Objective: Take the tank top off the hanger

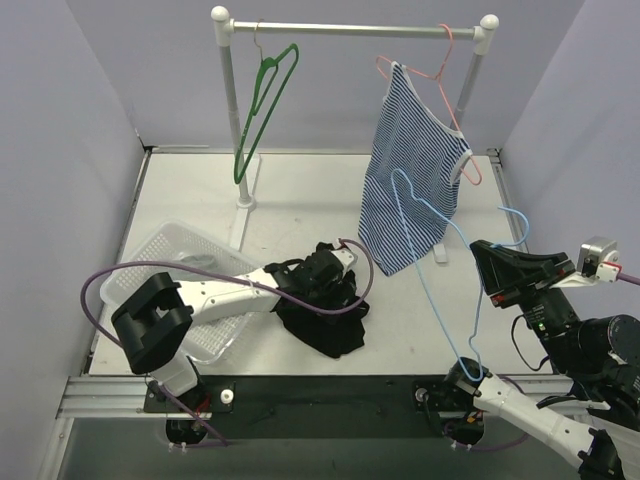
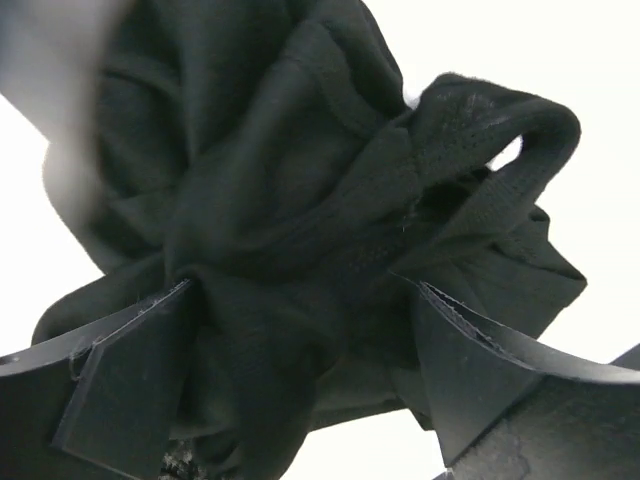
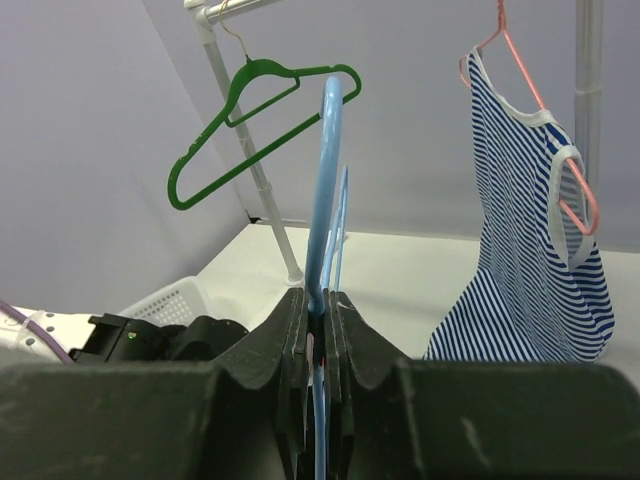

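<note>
A black tank top (image 1: 325, 322) lies crumpled on the table, off any hanger. My left gripper (image 1: 338, 280) is down over it, open. In the left wrist view the bunched black tank top (image 2: 300, 200) fills the space between the wide-apart fingers of the left gripper (image 2: 305, 300). My right gripper (image 1: 480, 256) is raised at the right and shut on a bare blue hanger (image 1: 476, 320). The right wrist view shows the blue hanger (image 3: 328, 150) pinched upright in the right gripper (image 3: 318, 300).
A blue-and-white striped tank top (image 1: 410, 170) hangs on a pink hanger (image 1: 440, 60) from the rack rail (image 1: 350, 30). An empty green hanger (image 1: 262, 100) hangs at the rail's left end. A white basket (image 1: 170, 250) sits under my left arm.
</note>
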